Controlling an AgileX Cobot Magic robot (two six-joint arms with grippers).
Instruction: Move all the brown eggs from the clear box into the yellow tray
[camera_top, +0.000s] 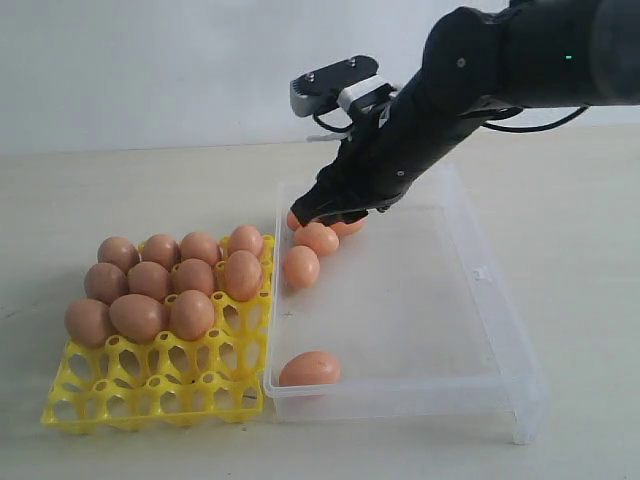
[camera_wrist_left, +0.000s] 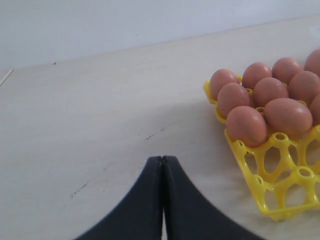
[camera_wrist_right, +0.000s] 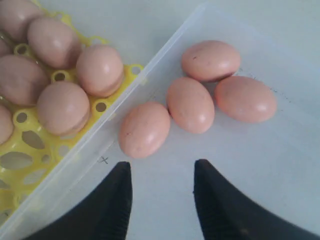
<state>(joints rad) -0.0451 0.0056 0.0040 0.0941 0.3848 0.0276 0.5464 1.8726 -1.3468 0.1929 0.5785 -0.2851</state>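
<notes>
The clear box (camera_top: 480, 270) lies under the right gripper (camera_wrist_right: 162, 167), which hangs low with its jaws spread and empty, likely lining up to take an egg. The yellow tray (camera_top: 150, 385) sits just beside that gripper, up against the box, so each carry is short. The left gripper (camera_wrist_left: 162, 161), fingers pressed together, waits over bare table beyond the tray. Brown eggs (camera_top: 300, 267): four clustered just ahead of the right fingertips, a fifth well apart at the box's other end, eleven seated in tray cups.
</notes>
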